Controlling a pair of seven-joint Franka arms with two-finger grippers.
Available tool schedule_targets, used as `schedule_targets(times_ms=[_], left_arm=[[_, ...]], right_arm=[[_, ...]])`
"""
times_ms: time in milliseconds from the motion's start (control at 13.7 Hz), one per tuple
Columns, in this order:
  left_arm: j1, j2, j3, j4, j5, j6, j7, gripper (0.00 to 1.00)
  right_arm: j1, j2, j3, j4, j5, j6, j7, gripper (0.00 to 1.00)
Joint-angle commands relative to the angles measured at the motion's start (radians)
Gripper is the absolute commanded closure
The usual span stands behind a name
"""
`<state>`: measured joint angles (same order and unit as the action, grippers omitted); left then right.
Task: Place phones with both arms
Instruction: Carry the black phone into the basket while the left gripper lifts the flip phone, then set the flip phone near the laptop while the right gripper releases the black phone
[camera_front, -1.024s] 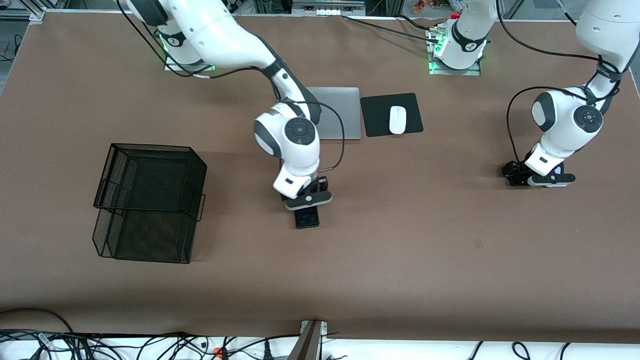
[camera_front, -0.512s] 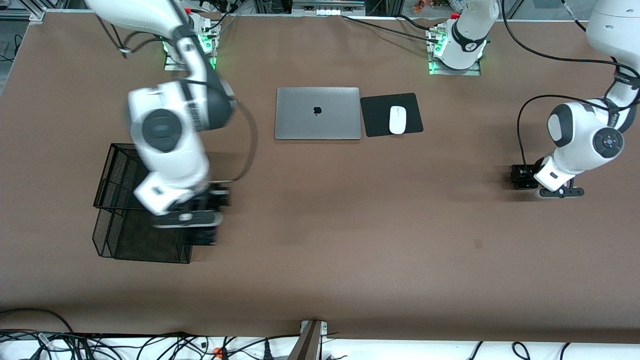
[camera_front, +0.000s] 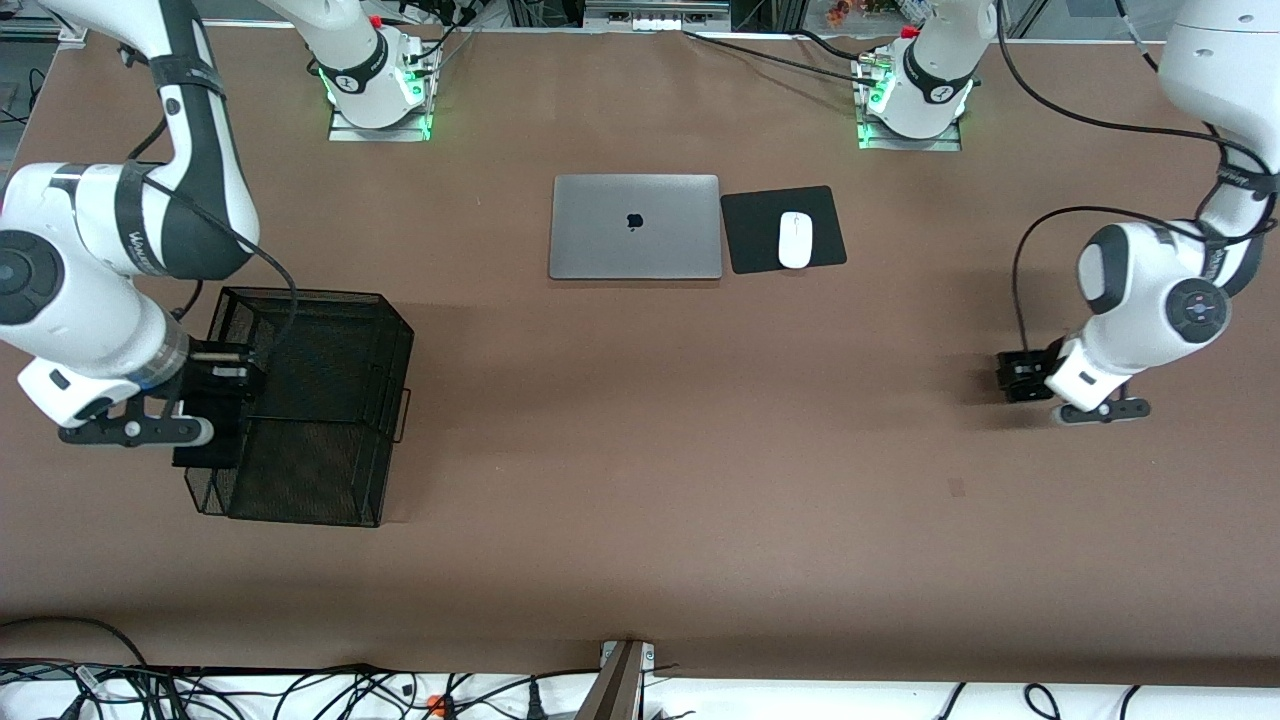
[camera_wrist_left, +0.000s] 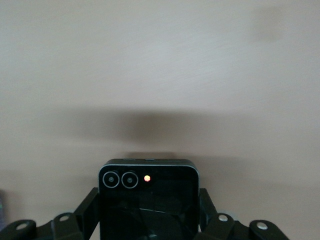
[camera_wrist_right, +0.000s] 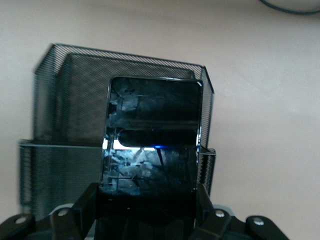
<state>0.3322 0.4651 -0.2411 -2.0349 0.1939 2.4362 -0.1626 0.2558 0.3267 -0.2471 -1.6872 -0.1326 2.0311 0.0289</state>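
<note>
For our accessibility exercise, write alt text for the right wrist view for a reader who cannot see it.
A glossy black phone, its surface reflective and showing a small blue light, is clamped between the fingers of the right gripper and held over a black wire-mesh basket. The basket stands on a plain brown table.

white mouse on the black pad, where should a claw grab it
Across its narrow middle, from straight above. The white mouse lies flat on the mouse pad, long axis running toward the front camera, both long sides free. The left claw and right claw are both full.
</note>
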Motion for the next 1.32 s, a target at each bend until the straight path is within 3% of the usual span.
schedule_targets(times_ms=[0, 146, 366, 732, 1024, 1244], left_arm=[[-0.181, 0.033, -0.004, 0.077, -0.002, -0.025, -0.192, 1.00], [-0.318, 0.076, -0.004, 0.145, -0.002, -0.025, -0.346, 1.00], [-0.497, 0.156, -0.003, 0.275, -0.001, -0.031, -0.513, 1.00], [-0.752, 0.349, 0.013, 0.620, 0.009, -0.169, -0.663, 1.00], [-0.962, 0.453, 0.143, 0.746, 0.007, -0.171, -0.695, 1.00], [-1.033, 0.533, 0.186, 0.815, 0.007, -0.171, -0.750, 1.00]], right_arm=[[0.013, -0.162, -0.046, -0.271, 0.049, 0.136, -0.027, 1.00], [0.013, -0.215, -0.064, -0.377, 0.100, 0.188, -0.027, 1.00], [0.013, -0.222, -0.081, -0.445, 0.108, 0.274, -0.046, 1.00], [0.013, -0.206, -0.080, -0.500, 0.149, 0.391, -0.047, 1.00], [0.013, -0.186, -0.080, -0.500, 0.151, 0.406, -0.047, 1.00], [0.013, -0.167, -0.081, -0.500, 0.153, 0.426, -0.046, 1.00]])
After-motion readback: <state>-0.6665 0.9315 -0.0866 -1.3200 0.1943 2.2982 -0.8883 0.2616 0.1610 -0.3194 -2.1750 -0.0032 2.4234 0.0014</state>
